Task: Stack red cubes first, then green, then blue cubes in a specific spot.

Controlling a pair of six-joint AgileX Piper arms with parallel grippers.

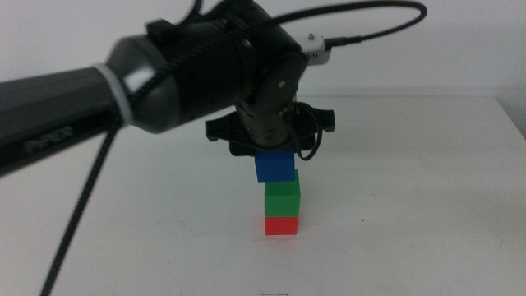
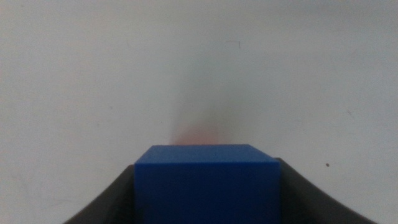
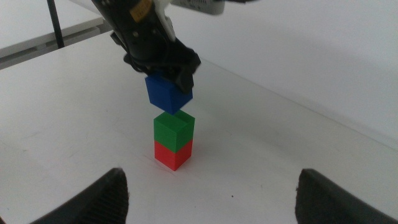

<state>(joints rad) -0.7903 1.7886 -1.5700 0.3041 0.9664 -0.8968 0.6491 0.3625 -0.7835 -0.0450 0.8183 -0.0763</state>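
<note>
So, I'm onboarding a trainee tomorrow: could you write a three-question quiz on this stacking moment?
1. True or false: the green cube sits on the red cube.
2. Which gripper holds the blue cube? A) left B) right C) neither
3. Fill in: the blue cube is not yet resting squarely on the ____ cube.

Key: 1 true. 2 A: the left gripper has its fingers shut on it above the stack, while the right gripper waits open, back from the stack. 3 green.
</note>
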